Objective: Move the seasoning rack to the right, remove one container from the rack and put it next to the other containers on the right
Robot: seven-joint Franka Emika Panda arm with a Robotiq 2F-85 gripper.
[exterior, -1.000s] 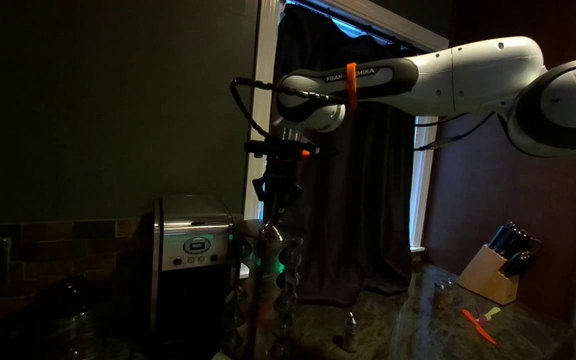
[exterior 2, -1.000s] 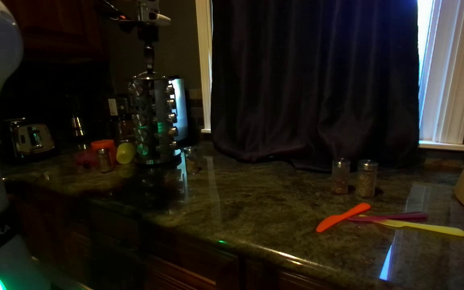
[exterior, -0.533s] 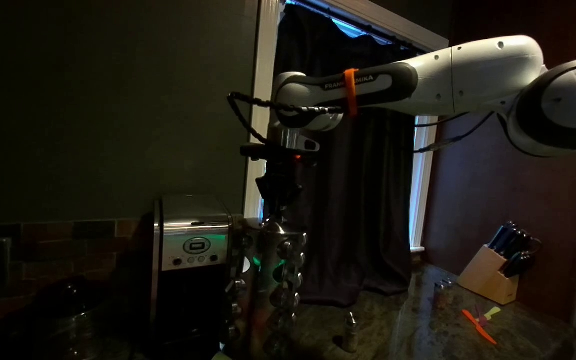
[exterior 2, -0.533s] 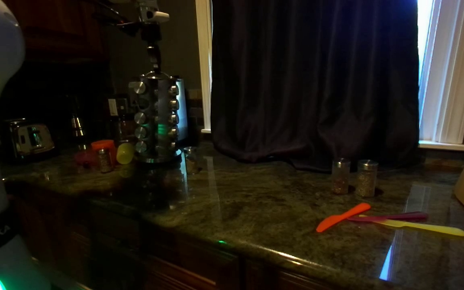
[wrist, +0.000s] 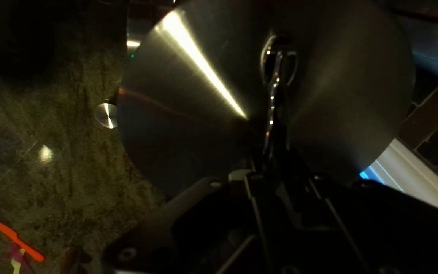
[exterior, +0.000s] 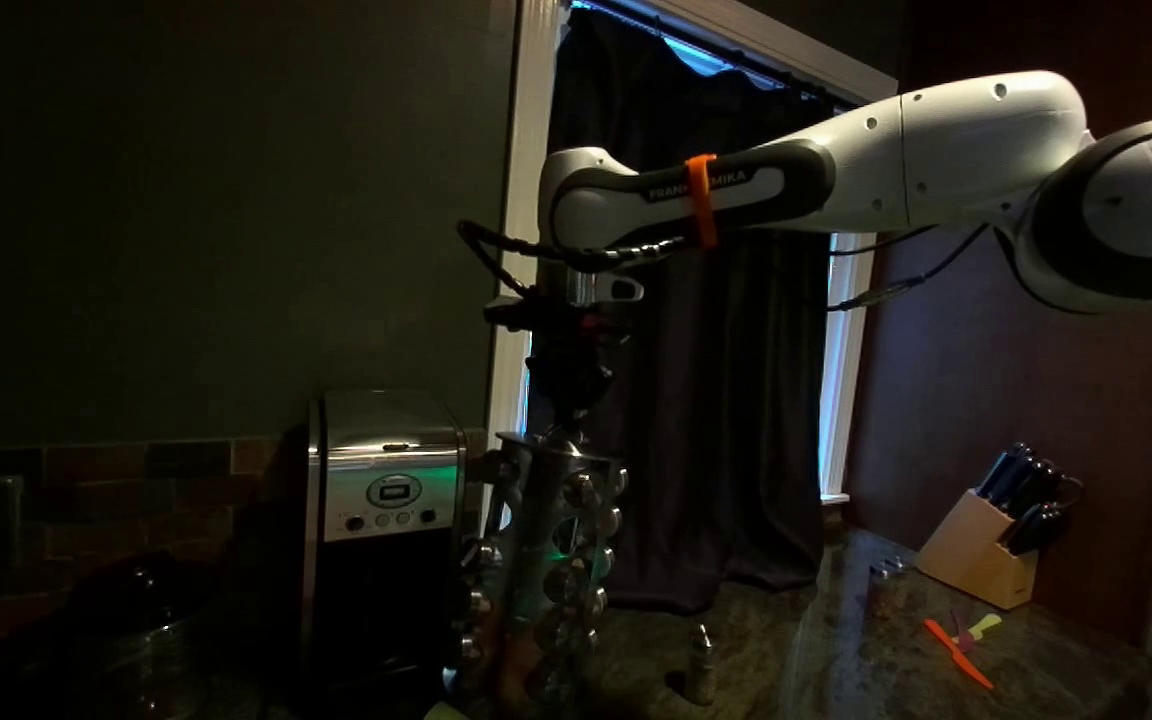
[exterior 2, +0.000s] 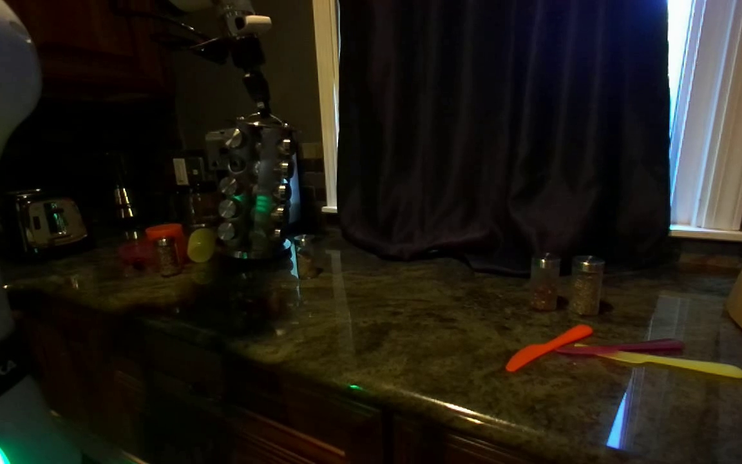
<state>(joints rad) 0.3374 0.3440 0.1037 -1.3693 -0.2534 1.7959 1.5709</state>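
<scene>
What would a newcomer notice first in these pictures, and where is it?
Probably the white robot arm, bright against the dark curtain in an exterior view. Next, perhaps, the seasoning rack, its shiny round top large in the wrist view, the hand at its handle. In an exterior view, the orange knife stands out on the dark counter.

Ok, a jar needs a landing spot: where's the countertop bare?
In an exterior view, the widest bare countertop spans from the lone spice jar beside the seasoning rack to the paired spice jars; more lies between the orange knife and the front edge. Crowded: cups and another jar left of the rack.
</scene>
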